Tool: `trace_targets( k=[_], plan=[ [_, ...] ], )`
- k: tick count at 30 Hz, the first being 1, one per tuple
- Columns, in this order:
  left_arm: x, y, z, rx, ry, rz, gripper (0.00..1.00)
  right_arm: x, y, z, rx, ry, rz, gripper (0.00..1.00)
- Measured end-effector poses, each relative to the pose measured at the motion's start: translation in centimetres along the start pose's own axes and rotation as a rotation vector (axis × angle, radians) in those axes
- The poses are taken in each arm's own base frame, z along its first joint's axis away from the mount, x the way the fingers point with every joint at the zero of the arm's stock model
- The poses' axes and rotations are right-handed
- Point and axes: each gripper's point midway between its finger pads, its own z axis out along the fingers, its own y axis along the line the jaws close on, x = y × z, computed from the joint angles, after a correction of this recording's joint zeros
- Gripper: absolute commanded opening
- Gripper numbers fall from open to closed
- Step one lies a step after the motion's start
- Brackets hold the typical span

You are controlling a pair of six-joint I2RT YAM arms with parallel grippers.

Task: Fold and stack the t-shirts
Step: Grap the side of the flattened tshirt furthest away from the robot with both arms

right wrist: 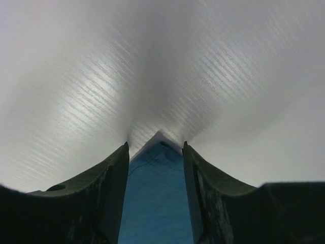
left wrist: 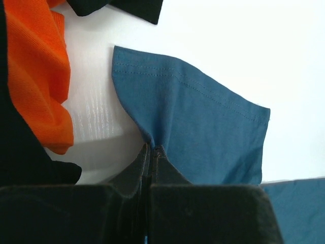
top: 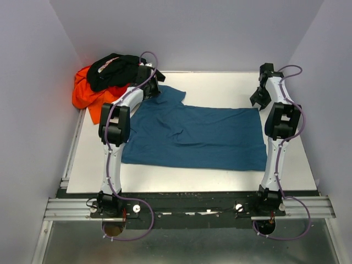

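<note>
The teal-blue t-shirt (top: 192,135) lies spread flat on the white table (top: 220,82), its sleeve pointing to the back left. My left gripper (top: 155,82) is shut on the cloth where that sleeve (left wrist: 203,122) meets the body, the jaws (left wrist: 151,147) pressed together on a pinch. My right gripper (top: 257,100) is open at the shirt's back right corner; that corner (right wrist: 155,193) lies between the fingers (right wrist: 117,178). The orange t-shirt (top: 85,93) and the black t-shirt (top: 113,71) lie crumpled at the back left. No magenta-pink shirt shows.
The orange cloth (left wrist: 40,76) and black cloth (left wrist: 20,152) lie just left of my left gripper. Grey walls close in the table at the back and both sides. A metal rail (top: 187,209) carries both arm bases at the near edge.
</note>
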Motion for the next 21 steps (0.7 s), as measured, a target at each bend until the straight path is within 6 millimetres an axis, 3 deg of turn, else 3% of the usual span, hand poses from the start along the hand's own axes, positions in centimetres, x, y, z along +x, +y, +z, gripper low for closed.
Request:
trace_targets(
  k=[5,7,10,12,21],
  plan=[
    [-0.1,0.1,0.0,0.006,-0.001,-0.002,0.0,1.1,0.0,0.4,0.01,0.021,-0.044,0.52],
    [0.0,0.2,-0.1,0.007,-0.001,-0.003,0.0,1.2,0.2,0.3,0.009,0.019,-0.063,0.45],
    [0.3,0.4,-0.3,0.006,0.002,-0.005,0.0,1.6,0.7,0.1,0.006,0.016,-0.088,0.27],
    [0.2,0.4,-0.5,0.008,0.001,-0.006,0.0,1.8,0.9,0.0,0.006,0.014,-0.098,0.23],
    [-0.1,0.5,-0.5,0.015,-0.004,-0.008,0.0,2.2,1.2,0.0,0.006,0.014,-0.124,0.31]
  ],
)
